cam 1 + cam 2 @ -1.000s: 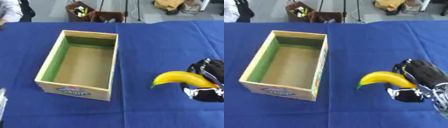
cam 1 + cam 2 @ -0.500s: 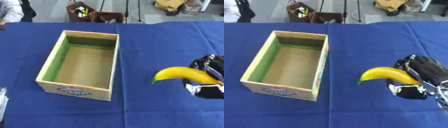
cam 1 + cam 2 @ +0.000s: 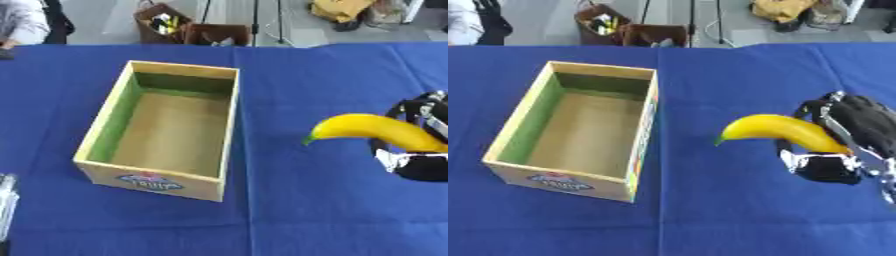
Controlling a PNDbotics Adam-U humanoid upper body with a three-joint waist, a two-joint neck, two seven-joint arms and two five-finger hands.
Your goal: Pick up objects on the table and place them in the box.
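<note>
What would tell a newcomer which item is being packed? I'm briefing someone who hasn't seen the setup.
On the blue table, look right of the open wooden box with green inner walls. There the right hand, black, is curled round a banana, whose free tip points toward the box. It is the only yellow, curved thing on the cloth.

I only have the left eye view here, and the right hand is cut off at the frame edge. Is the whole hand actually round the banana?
Observer: In the right eye view the whole right hand shows; its fingers curl behind the banana and its thumb comes under it.
Operator: Which end is it holding?
Observer: The right-hand end. The greenish tip points left toward the box and sticks out free.
Operator: Anything in the box yet?
Observer: No, its brown floor is bare in both views.
</note>
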